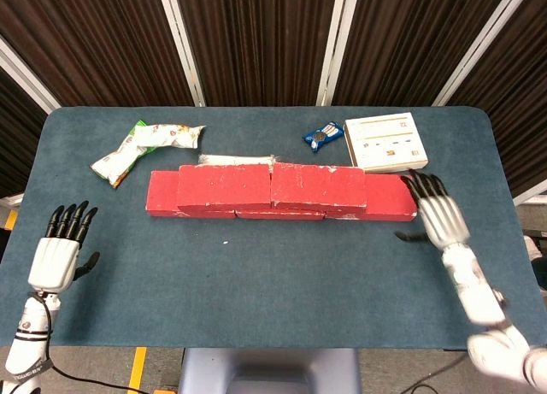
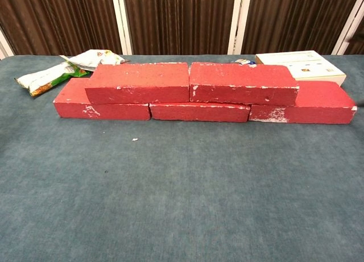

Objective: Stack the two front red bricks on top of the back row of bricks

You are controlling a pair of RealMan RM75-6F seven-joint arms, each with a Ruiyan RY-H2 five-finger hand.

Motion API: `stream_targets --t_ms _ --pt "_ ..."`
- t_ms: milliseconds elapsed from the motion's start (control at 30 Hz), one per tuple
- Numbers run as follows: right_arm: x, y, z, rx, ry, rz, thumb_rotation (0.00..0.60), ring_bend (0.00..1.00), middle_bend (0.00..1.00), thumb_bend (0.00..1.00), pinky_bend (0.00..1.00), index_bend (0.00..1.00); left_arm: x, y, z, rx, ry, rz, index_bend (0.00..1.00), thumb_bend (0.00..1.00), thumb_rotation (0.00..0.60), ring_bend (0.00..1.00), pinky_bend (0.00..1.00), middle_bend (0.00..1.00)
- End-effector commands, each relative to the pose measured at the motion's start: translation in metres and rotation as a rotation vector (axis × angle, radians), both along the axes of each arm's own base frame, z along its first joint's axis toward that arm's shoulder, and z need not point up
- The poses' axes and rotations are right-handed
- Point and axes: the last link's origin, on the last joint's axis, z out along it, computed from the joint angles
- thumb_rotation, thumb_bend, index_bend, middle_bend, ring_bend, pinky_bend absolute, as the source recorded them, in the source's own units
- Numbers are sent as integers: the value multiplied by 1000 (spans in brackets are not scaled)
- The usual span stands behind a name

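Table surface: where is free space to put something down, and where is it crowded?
Free: the wide table strip between the bricks and the front edge. Crowded: behind the bricks, with snack bag, blue packet and white box.

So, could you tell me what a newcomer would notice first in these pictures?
The red brick wall across the middle of the blue table: two bricks stacked on a row of three. Next, the two white hands, both holding nothing with fingers apart: the left hand near the front-left edge, the right hand just right of the wall.
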Motion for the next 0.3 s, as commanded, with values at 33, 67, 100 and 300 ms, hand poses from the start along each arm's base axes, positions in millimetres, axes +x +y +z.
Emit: stream_targets --t_ms 33,67,100,300 --pt "-8 73 -4 4 87 -60 600 0 0 182 0 0 1 -3 5 19 -7 4 0 295 600 0 21 0" --pt "-6 74 -3 -2 79 -56 600 0 0 182 0 0 1 -4 6 20 -7 6 0 296 600 0 21 0" --pt "-6 76 -2 -6 81 -59 600 0 0 181 0 0 1 -4 7 21 -9 7 0 296 600 0 21 0" --pt "-7 77 -1 8 90 -86 600 0 0 182 0 0 4 -8 7 3 0 20 0 299 600 0 21 0"
